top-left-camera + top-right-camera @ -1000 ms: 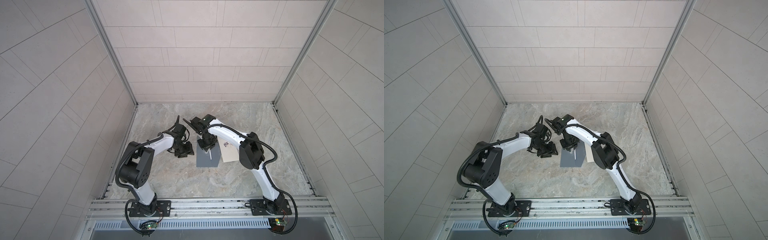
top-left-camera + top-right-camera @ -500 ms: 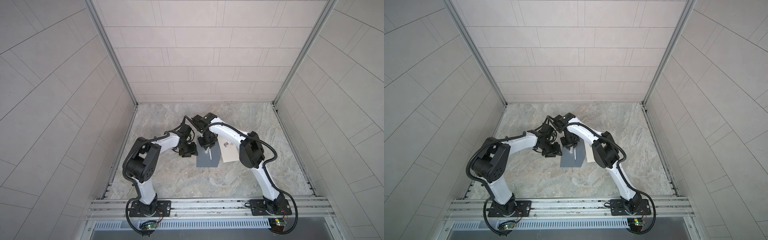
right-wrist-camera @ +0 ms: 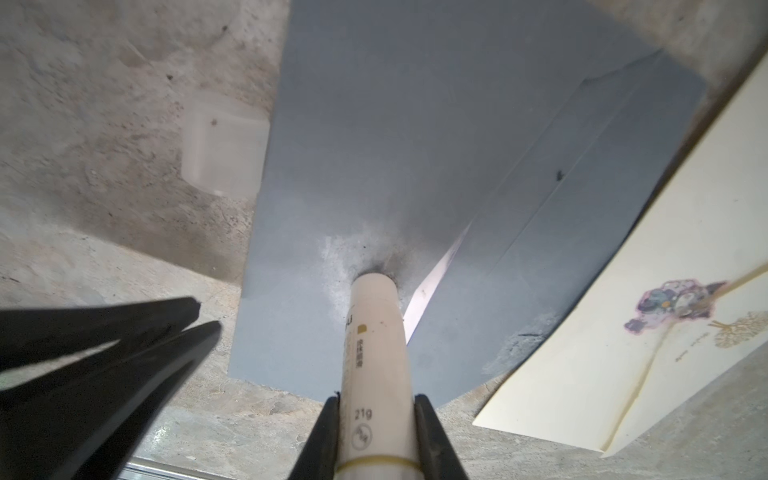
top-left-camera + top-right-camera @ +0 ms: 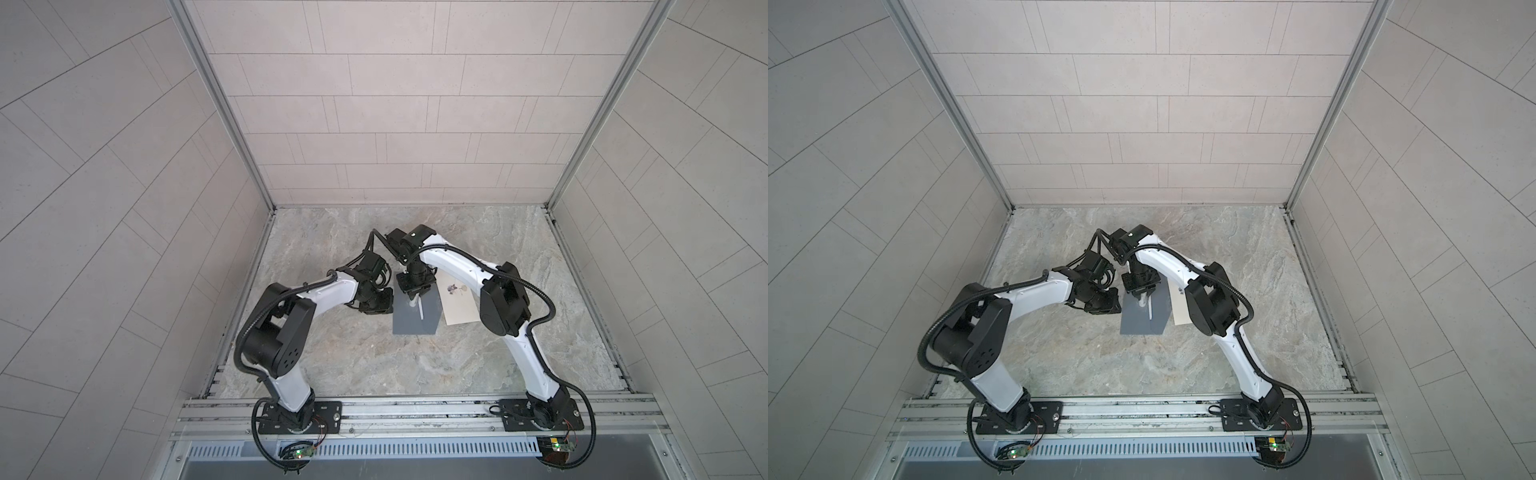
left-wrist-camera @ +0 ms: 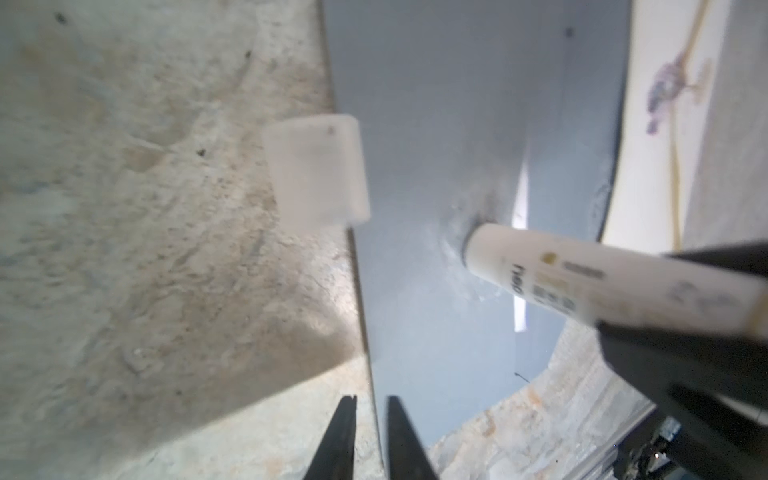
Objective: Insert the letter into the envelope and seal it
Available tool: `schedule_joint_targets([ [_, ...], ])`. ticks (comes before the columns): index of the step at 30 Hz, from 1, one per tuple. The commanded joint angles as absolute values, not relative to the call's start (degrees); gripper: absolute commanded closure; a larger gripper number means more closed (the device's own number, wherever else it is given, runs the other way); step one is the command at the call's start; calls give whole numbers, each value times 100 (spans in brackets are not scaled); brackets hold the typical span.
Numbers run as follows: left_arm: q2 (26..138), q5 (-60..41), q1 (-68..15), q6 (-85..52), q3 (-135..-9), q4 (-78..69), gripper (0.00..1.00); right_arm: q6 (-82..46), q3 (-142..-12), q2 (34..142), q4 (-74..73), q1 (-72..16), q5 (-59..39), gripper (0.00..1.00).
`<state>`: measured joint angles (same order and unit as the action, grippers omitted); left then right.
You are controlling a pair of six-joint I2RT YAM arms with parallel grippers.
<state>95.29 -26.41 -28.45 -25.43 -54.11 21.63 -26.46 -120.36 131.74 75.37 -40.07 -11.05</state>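
Note:
A grey envelope (image 4: 415,322) (image 4: 1142,324) lies flat mid-table. The cream letter (image 4: 459,305) (image 3: 623,332) with a flower print lies outside it, against its right edge. My right gripper (image 3: 376,401) (image 4: 412,291) is shut on a white glue stick (image 3: 376,353) (image 5: 540,274), whose tip presses on the envelope (image 3: 395,145) beside a white sliver at the flap line. My left gripper (image 5: 371,401) (image 3: 208,316) hangs at the envelope's left edge (image 5: 436,124). Its jaws are almost together with nothing between them.
A translucent cap (image 5: 318,170) (image 3: 224,153) lies on the marble top just off the envelope's left edge, near my left gripper. Tiled walls enclose the table on three sides. A metal rail (image 4: 415,409) runs along the front.
My left arm has swung right, up to the envelope's left edge, and its jaws have closed down. The right arm with the glue stick has stayed put.

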Motion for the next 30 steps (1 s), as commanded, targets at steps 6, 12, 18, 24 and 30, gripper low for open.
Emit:
schedule_joint_targets([
  [6, 9373, -3443, -2874, -2156, -4959, 1056, 100, -2755, -11782, 13271, 7097, -3929, -1210, 100],
  [12, 9890, -3373, -2930, -1899, -5167, 1140, 100, -2821, -11809, 13249, 7075, -3908, -1304, 100],
  [18, 10292, -2839, -3088, -1829, -5370, 1375, 100, -2891, -11804, 13227, 7077, -3902, -1222, 100],
  [24, 10430, -2020, -3216, -1777, -5406, 1767, 100, -3004, -11787, 13228, 7128, -3906, -790, 100],
  [30, 10529, -1383, -3364, -1770, -5414, 2077, 100, -3213, -11777, 13293, 7130, -3903, -461, 100],
])
